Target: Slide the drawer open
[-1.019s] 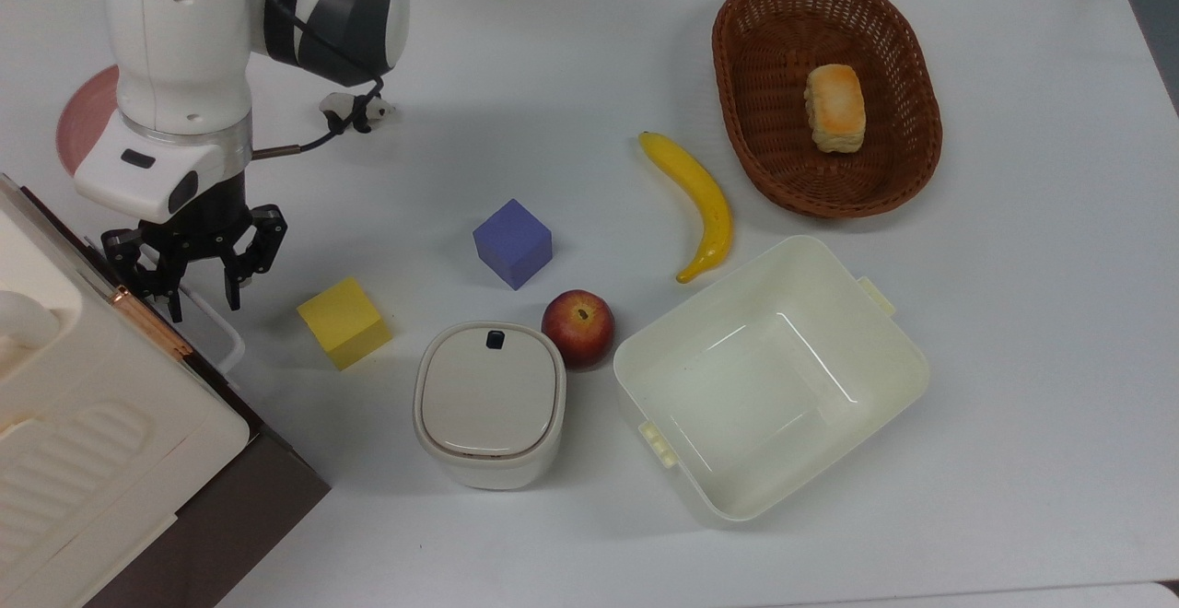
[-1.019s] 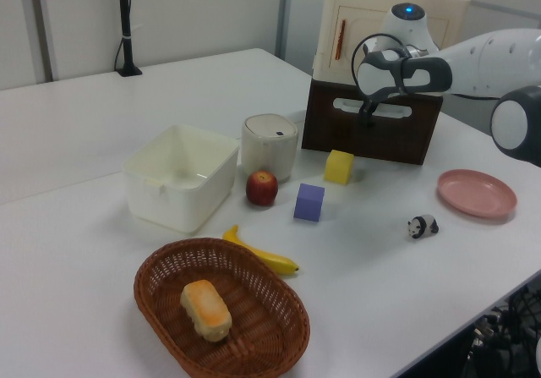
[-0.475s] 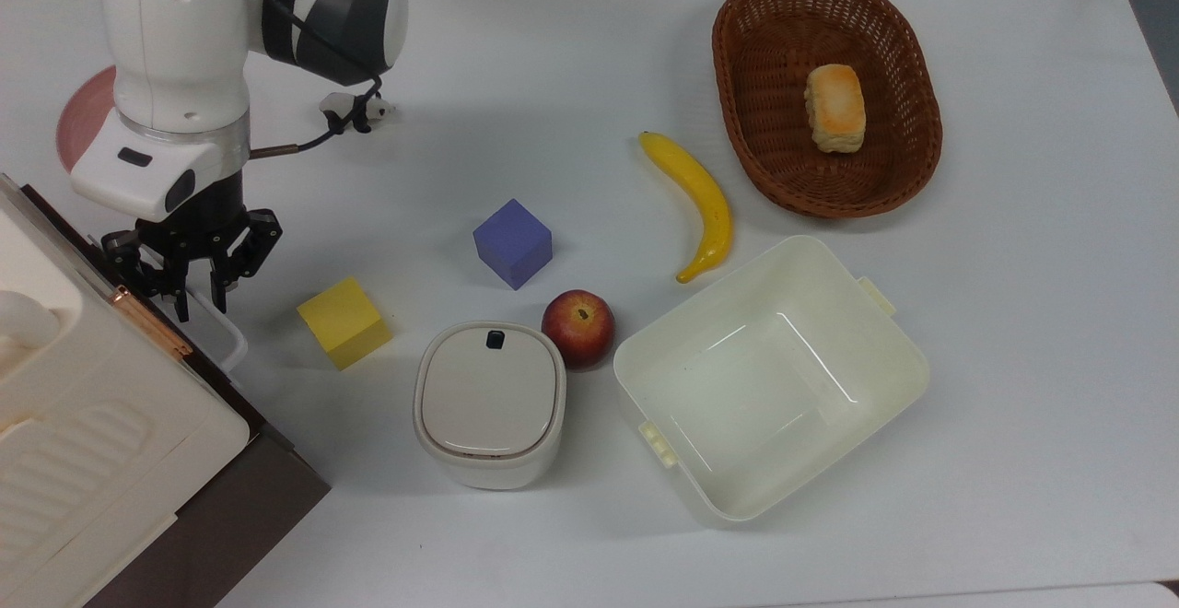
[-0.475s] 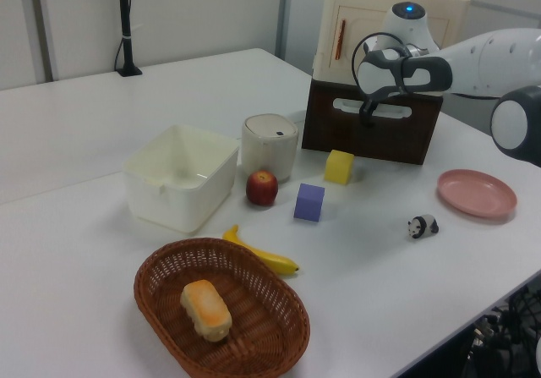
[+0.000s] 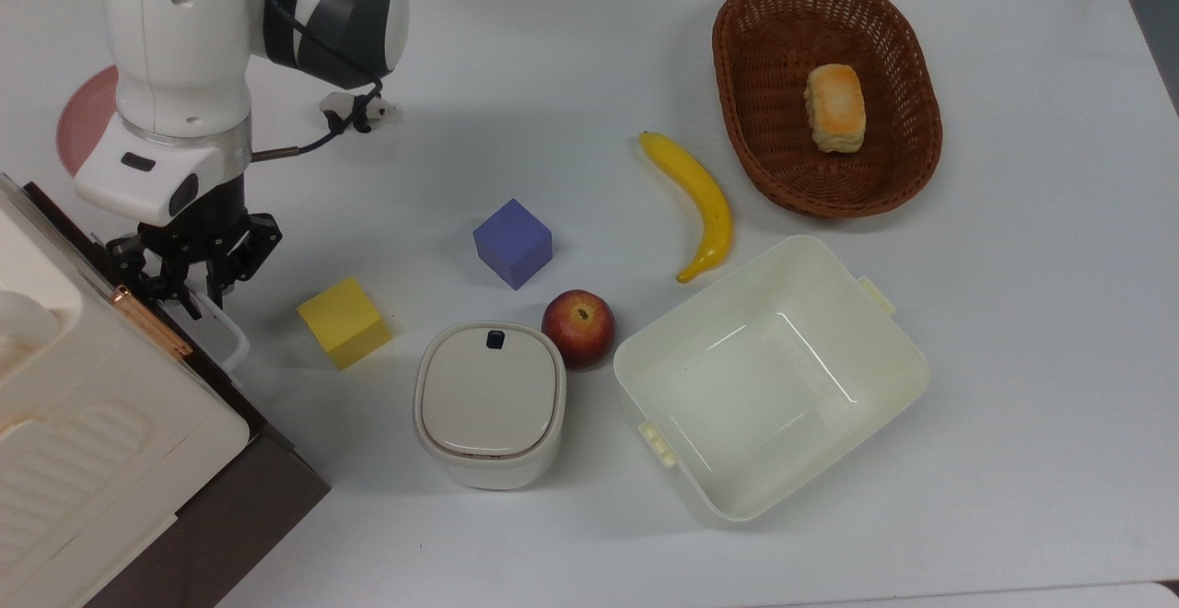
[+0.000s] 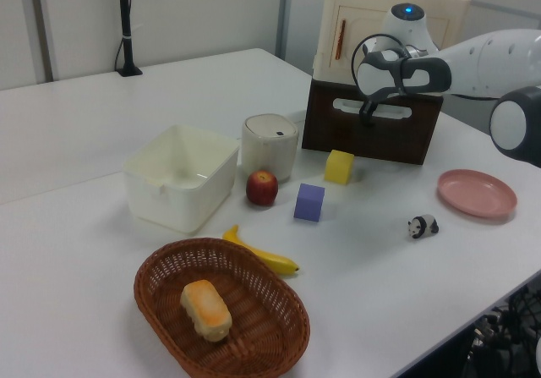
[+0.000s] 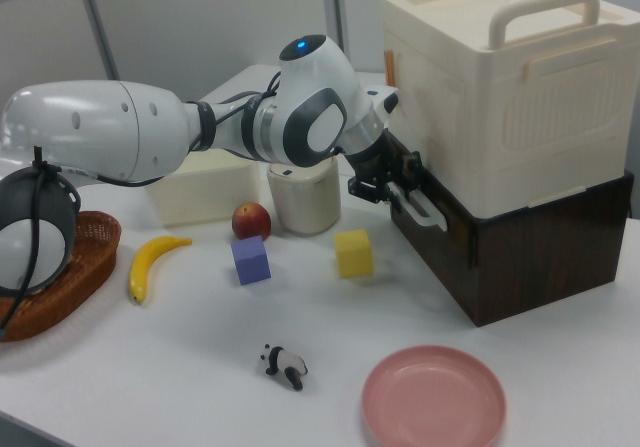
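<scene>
The drawer (image 5: 221, 525) is a dark brown box at the top view's lower left, under a cream cabinet (image 5: 83, 424). Its white loop handle (image 5: 232, 339) juts from the front panel. My gripper (image 5: 189, 299) hangs over the handle's upper end, its black fingers drawn in around the bar. In the right view the gripper (image 7: 397, 189) sits against the drawer (image 7: 520, 257) front, holding the handle (image 7: 426, 211). In the left view the gripper (image 6: 369, 114) is at the handle (image 6: 389, 112) on the brown panel (image 6: 372, 137).
A yellow cube (image 5: 344, 322) lies just right of the handle in the top view. Beyond it are a lidded white bin (image 5: 489, 403), an apple (image 5: 577, 328), a purple cube (image 5: 512, 243), a banana (image 5: 700, 203), a cream tub (image 5: 903, 359) and a wicker basket (image 5: 737, 83). A pink plate (image 5: 74, 120) sits behind the arm.
The fingers have drawn together around the handle's bar, and the gripper has stayed in place. The drawer has not visibly moved.
</scene>
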You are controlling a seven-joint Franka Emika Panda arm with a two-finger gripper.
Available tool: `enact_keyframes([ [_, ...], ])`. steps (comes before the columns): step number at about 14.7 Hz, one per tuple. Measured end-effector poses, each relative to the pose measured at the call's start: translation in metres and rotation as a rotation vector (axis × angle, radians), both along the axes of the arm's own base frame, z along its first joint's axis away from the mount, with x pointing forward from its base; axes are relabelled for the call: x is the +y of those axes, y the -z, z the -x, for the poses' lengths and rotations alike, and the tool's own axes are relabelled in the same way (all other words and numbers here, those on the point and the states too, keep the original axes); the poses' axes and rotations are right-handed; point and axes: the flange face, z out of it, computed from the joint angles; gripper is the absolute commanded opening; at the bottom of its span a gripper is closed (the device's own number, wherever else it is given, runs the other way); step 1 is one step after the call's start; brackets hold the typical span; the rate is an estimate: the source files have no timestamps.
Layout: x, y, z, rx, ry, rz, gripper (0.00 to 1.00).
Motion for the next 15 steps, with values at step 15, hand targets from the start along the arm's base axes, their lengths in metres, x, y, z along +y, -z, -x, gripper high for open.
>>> enact_keyframes([
  [15,0.0005,0.0006,-0.0003,0.003,-0.009,0.003,0.11],
])
